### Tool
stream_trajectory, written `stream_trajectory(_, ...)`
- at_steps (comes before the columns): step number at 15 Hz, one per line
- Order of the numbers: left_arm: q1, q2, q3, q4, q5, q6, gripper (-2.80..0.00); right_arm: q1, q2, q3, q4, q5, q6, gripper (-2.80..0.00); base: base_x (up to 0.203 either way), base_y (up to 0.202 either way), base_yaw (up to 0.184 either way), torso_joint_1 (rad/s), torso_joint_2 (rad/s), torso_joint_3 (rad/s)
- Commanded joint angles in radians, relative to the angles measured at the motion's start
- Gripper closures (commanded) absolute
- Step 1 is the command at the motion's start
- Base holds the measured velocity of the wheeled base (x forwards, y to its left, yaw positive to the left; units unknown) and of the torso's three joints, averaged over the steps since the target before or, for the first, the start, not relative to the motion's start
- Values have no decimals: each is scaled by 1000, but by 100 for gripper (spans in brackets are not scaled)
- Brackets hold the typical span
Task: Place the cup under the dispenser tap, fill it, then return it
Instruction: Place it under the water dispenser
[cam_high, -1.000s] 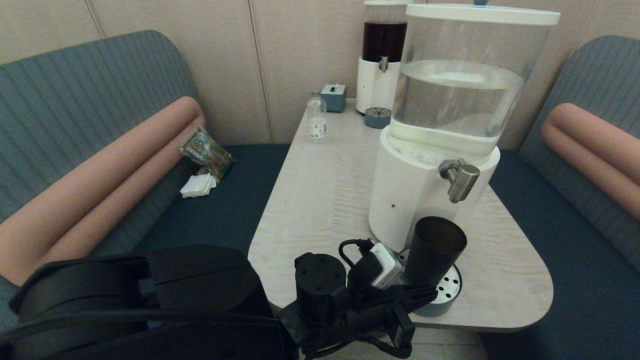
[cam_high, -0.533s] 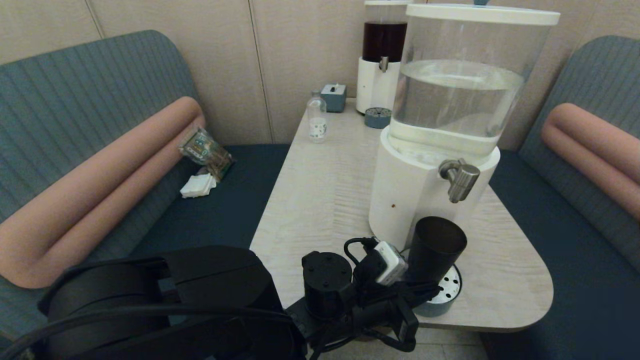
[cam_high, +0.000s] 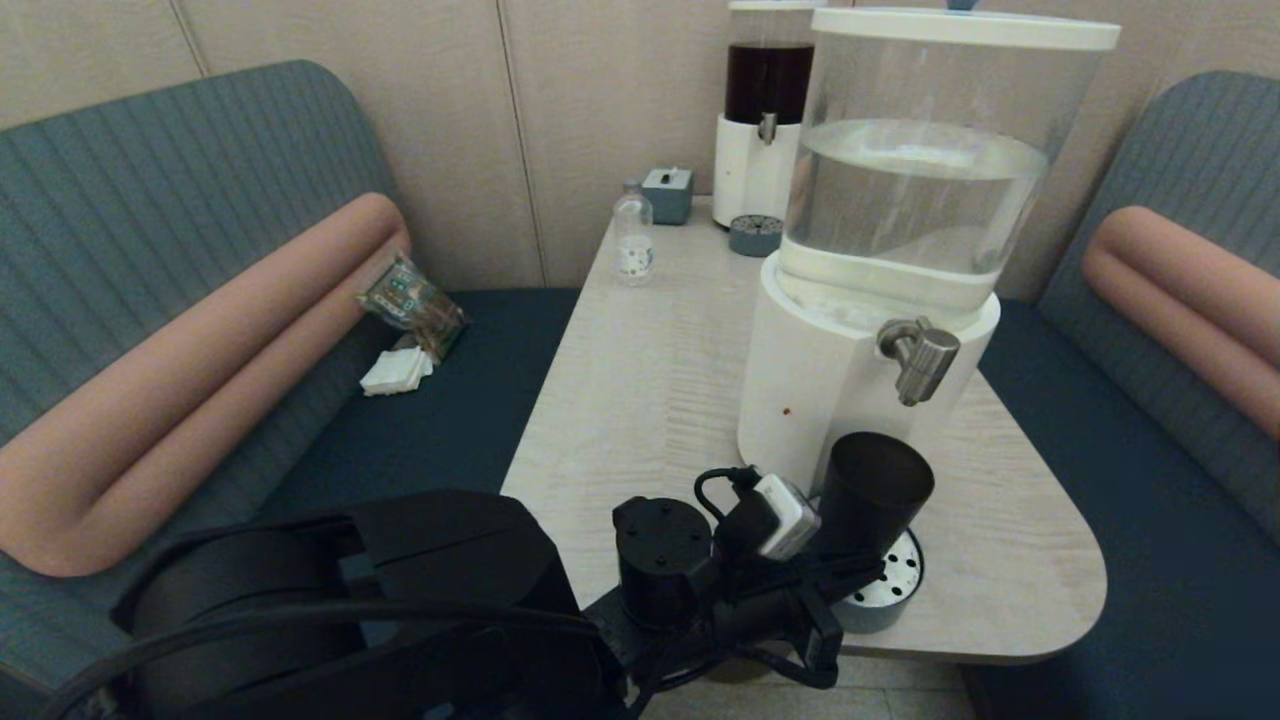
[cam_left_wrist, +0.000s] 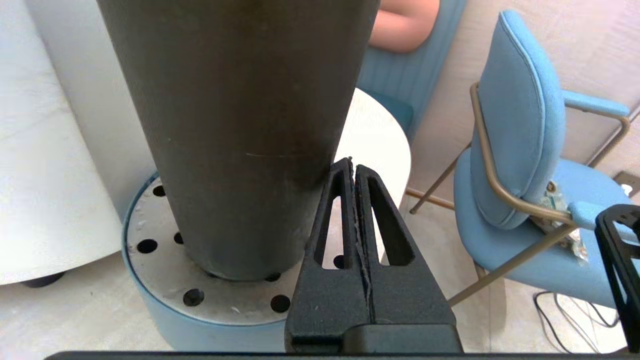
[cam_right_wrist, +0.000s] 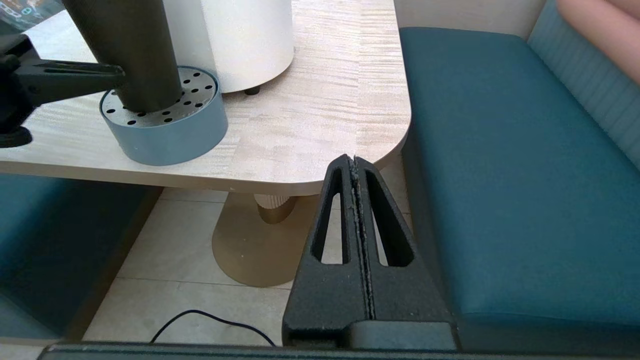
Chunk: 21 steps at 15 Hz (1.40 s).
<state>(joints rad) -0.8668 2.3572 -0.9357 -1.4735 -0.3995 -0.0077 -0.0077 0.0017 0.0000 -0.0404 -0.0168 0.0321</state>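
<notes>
The dark tapered cup (cam_high: 870, 490) stands upright on the round perforated drip tray (cam_high: 897, 582), below the steel dispenser tap (cam_high: 918, 360) of the big white-based dispenser (cam_high: 810, 400). My left gripper (cam_high: 872, 574) is shut and empty, and its tips (cam_left_wrist: 354, 162) rest against the cup (cam_left_wrist: 240, 125) low on its side. The right wrist view shows the cup (cam_right_wrist: 130, 55) on the tray (cam_right_wrist: 170, 130) with the left fingers (cam_right_wrist: 75, 79) reaching to it. My right gripper (cam_right_wrist: 354, 159) is shut and empty, parked low off the table's near right corner.
A dark-liquid dispenser (cam_high: 765, 110), a small clear bottle (cam_high: 633, 245) and a small blue box (cam_high: 668, 193) stand at the table's far end. Teal benches flank the table (cam_high: 650, 400). A snack packet (cam_high: 412, 300) lies on the left bench. A blue chair (cam_left_wrist: 520, 125) stands beyond the table.
My left arm has pushed a little forward and to the right, bringing its shut fingers closer along the cup's base. The cup has stayed on the tray.
</notes>
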Motion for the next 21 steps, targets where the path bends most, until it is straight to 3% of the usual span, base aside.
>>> stream_trajectory(1, 0, 13, -12, -8, -2, 0, 0, 0, 0, 14, -1, 0, 0, 0, 0, 0, 0, 0, 0, 0)
stream_trajectory(21, 8, 54, -75, -7, -1, -6, 0, 0, 0, 15, -1, 0, 0, 0, 0, 0, 0, 0, 0, 0)
